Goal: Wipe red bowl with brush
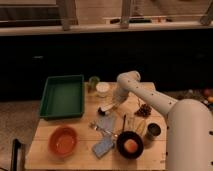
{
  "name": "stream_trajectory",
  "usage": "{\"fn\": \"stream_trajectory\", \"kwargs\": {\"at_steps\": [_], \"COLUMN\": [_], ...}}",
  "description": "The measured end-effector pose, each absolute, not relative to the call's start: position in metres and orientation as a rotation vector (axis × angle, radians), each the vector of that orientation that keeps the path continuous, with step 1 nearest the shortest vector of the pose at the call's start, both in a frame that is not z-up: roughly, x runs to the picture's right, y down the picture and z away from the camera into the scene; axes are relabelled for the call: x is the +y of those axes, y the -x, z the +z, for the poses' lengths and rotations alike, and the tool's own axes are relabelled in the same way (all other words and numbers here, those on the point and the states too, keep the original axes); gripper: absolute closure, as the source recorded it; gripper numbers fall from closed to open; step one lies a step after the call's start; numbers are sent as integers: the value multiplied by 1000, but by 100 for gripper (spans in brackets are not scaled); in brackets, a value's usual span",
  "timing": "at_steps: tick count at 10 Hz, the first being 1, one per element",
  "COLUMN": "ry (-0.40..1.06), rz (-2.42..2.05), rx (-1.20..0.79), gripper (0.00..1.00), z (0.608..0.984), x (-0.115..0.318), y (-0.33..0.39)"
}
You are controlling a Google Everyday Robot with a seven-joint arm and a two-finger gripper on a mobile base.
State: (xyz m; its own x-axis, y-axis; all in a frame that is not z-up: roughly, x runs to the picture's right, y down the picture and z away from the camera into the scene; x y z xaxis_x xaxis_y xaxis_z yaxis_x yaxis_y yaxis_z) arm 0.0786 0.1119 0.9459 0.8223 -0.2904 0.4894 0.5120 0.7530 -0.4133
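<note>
The red bowl [64,141] sits at the front left of the wooden table [45,161], wide, shallow and empty. The brush [104,109] lies near the table's middle, with its dark head to the left and its white handle running up to the right. My gripper [113,103] hangs down from the white arm [145,92] right at the handle's upper end. It is well behind and to the right of the red bowl. The hold on the brush does not show.
A green tray [63,95] stands at the back left, with a green cup [93,82] and a white cup [102,89] beside it. A grey cloth [106,121], metal utensils [100,129], a blue sponge [103,147], a black bowl with an orange ball [130,145], a metal can [153,131] and a pine cone [144,110] fill the middle and right.
</note>
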Motion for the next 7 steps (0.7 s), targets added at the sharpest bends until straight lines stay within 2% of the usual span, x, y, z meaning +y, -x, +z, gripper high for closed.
{"fn": "stream_trajectory", "kwargs": {"at_steps": [5, 6, 7], "ry": [566, 567, 567], "rz": [-451, -452, -452], "rx": [-413, -412, -411], "gripper": [100, 98, 90], "z": [946, 946, 946], "x": [112, 112, 112], "y": [-80, -81, -81]}}
